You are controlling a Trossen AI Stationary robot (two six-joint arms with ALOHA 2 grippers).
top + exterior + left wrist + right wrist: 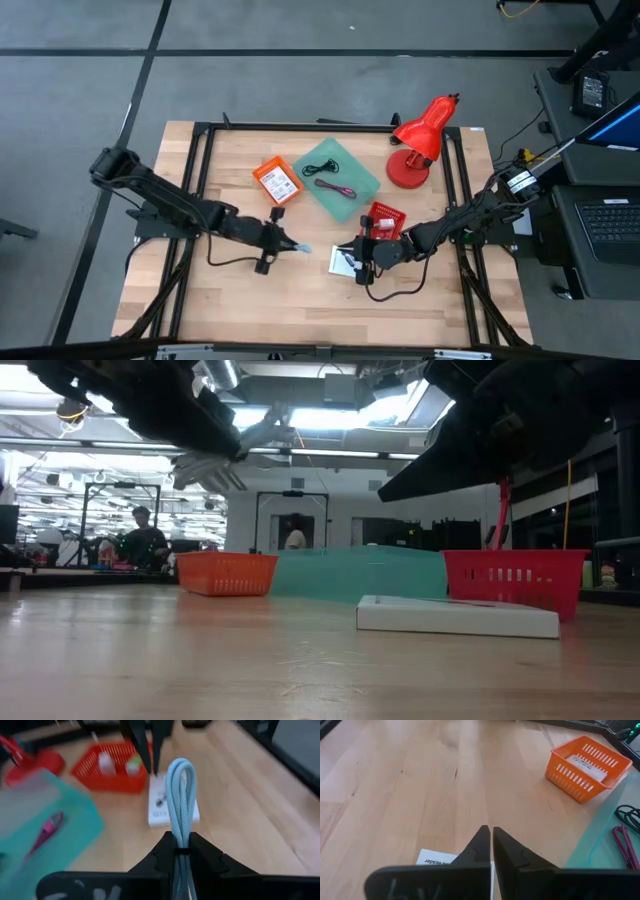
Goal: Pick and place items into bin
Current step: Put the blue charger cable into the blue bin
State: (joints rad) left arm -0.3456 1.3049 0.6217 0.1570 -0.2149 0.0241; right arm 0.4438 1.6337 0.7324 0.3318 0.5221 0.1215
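A folded pale blue cable point(180, 795) is seen pinched in the left pincer point(182, 851) only in the left wrist view; from above it is merely a pale fleck at the left pincer point(292, 244), above the tabletop point(200, 300) middle. Its braided loop stands upright between the fingers. An orange basket point(277, 181) holding a printed card, a teal bin point(335, 177) with a black coiled cable point(322, 168) and a maroon cable point(337, 187), and a red basket point(386, 217) are set across the far half. The right pincer point(491, 836) is shown pressed together over a white packet point(436, 857), whose flat box shape point(458, 615) is revealed in the low view.
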